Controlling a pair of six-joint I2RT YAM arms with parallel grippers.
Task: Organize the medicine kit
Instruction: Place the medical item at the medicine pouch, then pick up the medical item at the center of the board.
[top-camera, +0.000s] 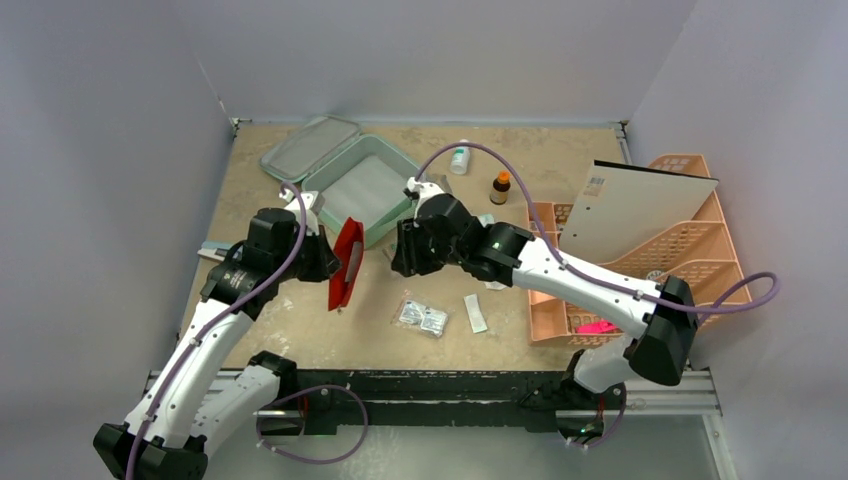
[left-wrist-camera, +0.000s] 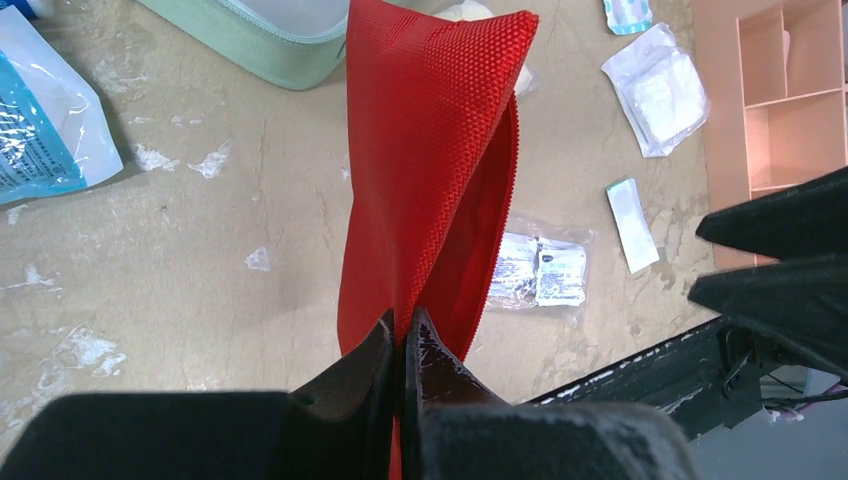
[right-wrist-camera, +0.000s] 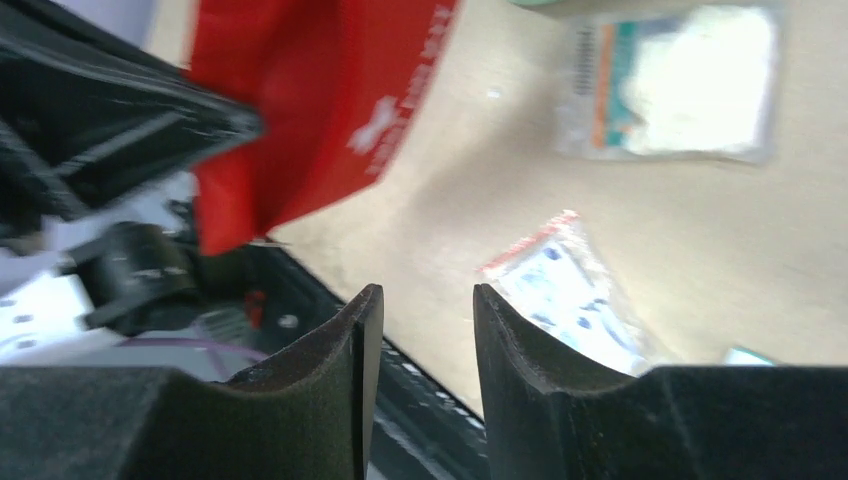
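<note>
The mint-green medicine kit (top-camera: 372, 190) lies open at the back of the table, its lid (top-camera: 310, 148) flat behind it; its near wall shows in the left wrist view (left-wrist-camera: 265, 50). My left gripper (top-camera: 332, 264) (left-wrist-camera: 402, 322) is shut on an edge of the flat red first aid pouch (top-camera: 347, 262) (left-wrist-camera: 430, 150), which hangs unzipped above the table in front of the kit. My right gripper (top-camera: 397, 256) (right-wrist-camera: 428, 292) stands open just right of the pouch (right-wrist-camera: 320, 100), nothing between its fingers.
A clear packet of sachets (top-camera: 422, 316) (left-wrist-camera: 540, 270) and a narrow strip (top-camera: 475, 313) lie on the near table. A white bottle (top-camera: 459, 158) and a brown bottle (top-camera: 500, 187) stand at the back. The peach rack (top-camera: 700, 245) holds a white board (top-camera: 640, 205). A blue-white packet (left-wrist-camera: 45, 120) lies left.
</note>
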